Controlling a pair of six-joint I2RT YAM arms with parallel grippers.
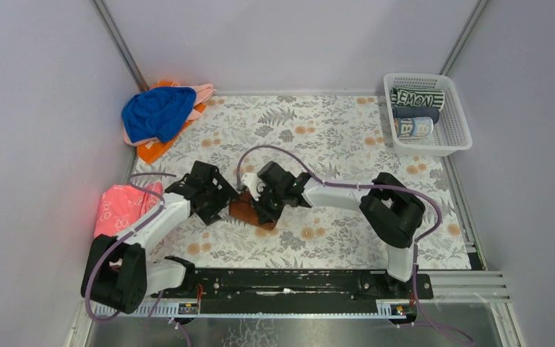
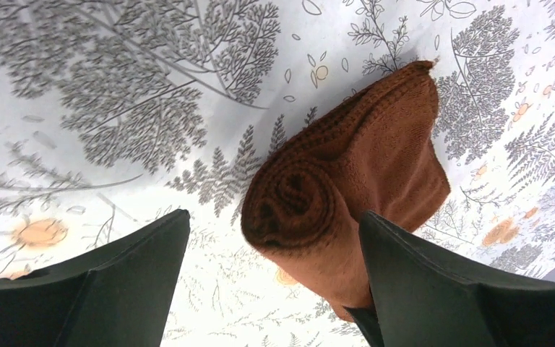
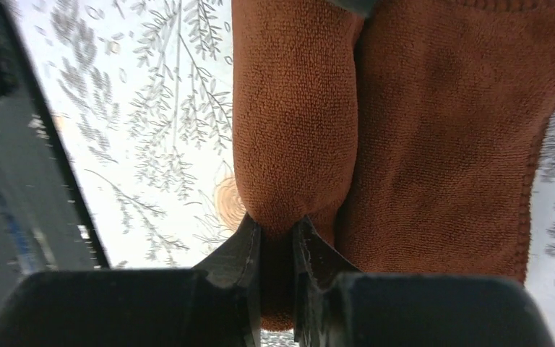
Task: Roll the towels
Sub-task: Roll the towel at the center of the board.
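Observation:
A brown towel (image 1: 248, 212), partly rolled, lies at the middle of the table. In the left wrist view its spiral roll end (image 2: 296, 206) faces me, with a flat tail (image 2: 405, 159) behind it. My left gripper (image 2: 273, 220) is open, and the roll sits between its fingers, close against the right finger (image 2: 433, 282). From the opposite side my right gripper (image 3: 276, 225) is shut on the other end of the brown towel (image 3: 296, 130). Both grippers, the left gripper (image 1: 224, 201) and the right gripper (image 1: 259, 206), meet at the towel.
A pile of royal blue (image 1: 157, 112), orange (image 1: 153, 150) and pale pink (image 1: 204, 92) towels lies at the back left. A white lattice basket (image 1: 464, 123) at the back right holds three rolled towels (image 1: 415, 112). A reddish-pink flat item (image 1: 119, 206) lies at the left edge.

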